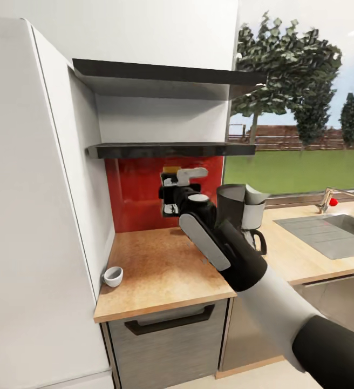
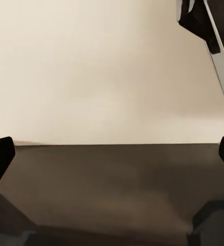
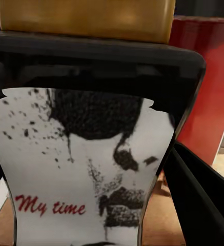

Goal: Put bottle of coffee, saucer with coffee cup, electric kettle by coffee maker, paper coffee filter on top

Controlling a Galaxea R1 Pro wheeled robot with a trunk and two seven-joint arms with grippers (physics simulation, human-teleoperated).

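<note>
The right gripper (image 1: 171, 197) is closed around the bottle of coffee (image 3: 86, 154), its 2 fingers (image 3: 204, 205) pressed to the sides of the jar's white label, and holds it in the air in front of the red backsplash (image 1: 139, 189), above the back of the countertop (image 1: 161, 270) and below the lower shelf (image 1: 171, 149). The coffee maker (image 1: 242, 216) stands on the countertop just to the right of the held bottle with the paper coffee filter (image 1: 255, 195) in its top, while the coffee cup (image 1: 113, 276) sits near the counter's front left corner. The left gripper (image 2: 112, 154) has its fingertips spread wide apart with nothing between them.
</note>
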